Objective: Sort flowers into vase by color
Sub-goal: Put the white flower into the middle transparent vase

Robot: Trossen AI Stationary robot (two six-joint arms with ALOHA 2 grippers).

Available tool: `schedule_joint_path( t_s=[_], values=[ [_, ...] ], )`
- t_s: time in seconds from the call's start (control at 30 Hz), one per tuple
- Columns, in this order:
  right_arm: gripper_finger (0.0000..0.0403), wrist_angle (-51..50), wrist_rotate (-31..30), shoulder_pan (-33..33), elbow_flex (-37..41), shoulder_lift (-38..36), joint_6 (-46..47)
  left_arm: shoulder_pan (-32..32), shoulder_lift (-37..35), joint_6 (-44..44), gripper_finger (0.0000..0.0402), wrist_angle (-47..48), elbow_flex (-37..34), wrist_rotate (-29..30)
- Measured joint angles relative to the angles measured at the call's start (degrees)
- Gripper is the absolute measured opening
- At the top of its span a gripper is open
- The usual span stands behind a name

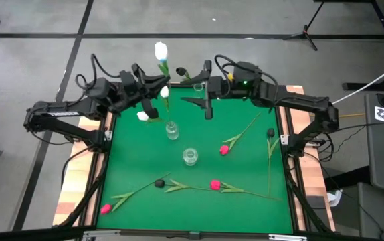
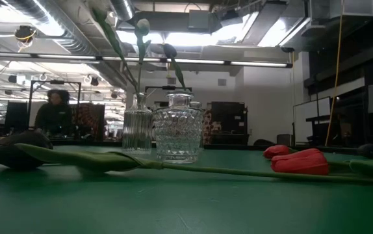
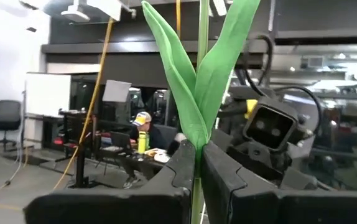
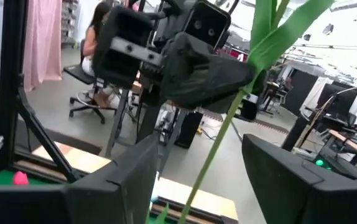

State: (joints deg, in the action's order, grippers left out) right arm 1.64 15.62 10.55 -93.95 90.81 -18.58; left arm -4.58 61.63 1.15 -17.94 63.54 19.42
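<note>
My left gripper (image 1: 162,82) (image 3: 198,149) is shut on a white tulip whose head (image 1: 160,50) stands high near the table's far edge. My right gripper (image 1: 204,87) (image 4: 200,146) is open just to the right. In its wrist view the held stem (image 4: 211,149) shows between its fingers without touching them. A ribbed glass vase (image 1: 172,129) (image 2: 138,130) holds white tulips (image 1: 164,92) (image 2: 142,26). A round cut-glass vase (image 1: 190,156) (image 2: 178,133) stands nearer. A black tulip (image 1: 180,70) (image 2: 169,49) stands in a third vase by the far edge. My left gripper pinches the white tulip's stem (image 3: 198,163) between its two fingers, just under the pair of leaves (image 3: 194,93). The fingers come level from the table's left and lie across the stem. The tulip stands upright with its head above the fingers; its lower end is hidden.
Loose tulips lie flat on the green mat: a pink one (image 1: 224,149), a black one (image 1: 270,132) near the right edge, a pink (image 1: 215,184) (image 2: 297,161) and a black (image 1: 158,183) (image 2: 17,153) toward the near edge, another pink (image 1: 105,208) at the near left corner. People sit beyond the table.
</note>
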Motion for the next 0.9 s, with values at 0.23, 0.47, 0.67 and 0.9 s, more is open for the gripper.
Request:
schedule_joint_path(
  t_s=[0.23, 0.47, 0.67, 0.9],
  values=[
    [0.0234, 2.31, -0.08, 0.00, 0.00, 1.87, 2.16, 0.59, 1.64, 3.70, 0.0012, -2.42, -0.03, -0.37],
    [0.0234, 2.76, -2.80, 0.00, 0.00, 2.71, 3.58, 0.59, 3.12, 6.23, 0.0013, -2.55, -0.03, -0.37],
    [0.0234, 4.61, -0.47, 1.22, 0.00, 4.69, 6.16, 0.59, 4.17, 7.13, 0.0013, -2.93, -0.03, -0.37],
    [0.0233, 4.82, 1.94, 3.16, 0.02, 5.04, 6.86, 0.59, 4.24, 8.08, 0.0013, -2.93, -0.03, -0.37]
  ],
)
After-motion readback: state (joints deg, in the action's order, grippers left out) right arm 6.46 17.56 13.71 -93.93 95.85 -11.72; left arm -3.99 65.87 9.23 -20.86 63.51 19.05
